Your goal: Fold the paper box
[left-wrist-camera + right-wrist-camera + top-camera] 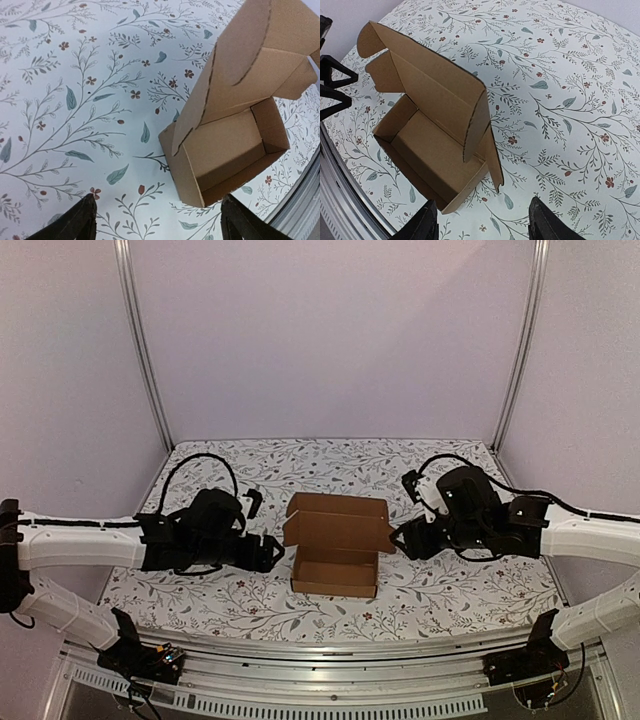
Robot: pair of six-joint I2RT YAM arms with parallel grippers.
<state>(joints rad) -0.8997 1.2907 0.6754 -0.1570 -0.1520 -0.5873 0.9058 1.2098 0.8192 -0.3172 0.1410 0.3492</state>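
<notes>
From above: paper box (335, 558) at the middle of the flowered surface (450, 590), between the left hand (272, 552) and the right hand (400, 538), touching neither. Bottom tray already standing with its walls up; lid raised at the far side, small side flaps spread outward.

From the left wrist: fingers (75, 222) spread wide near the bottom edge, gripping nothing, with patterned surface and the open box ahead. Open tray in plain sight, lid leaning over it, one loose wing hanging outside the near wall.

From the right wrist: fingers (545, 220) likewise parted and empty, just short of the box (435, 150). Same picture from the other side: tray formed, lid up, a wing poking out beside the end wall.

By the look of it, well past halfway. Left to do: tucking in the loose wings, bringing the lid down, seating its flaps inside the tray.
</notes>
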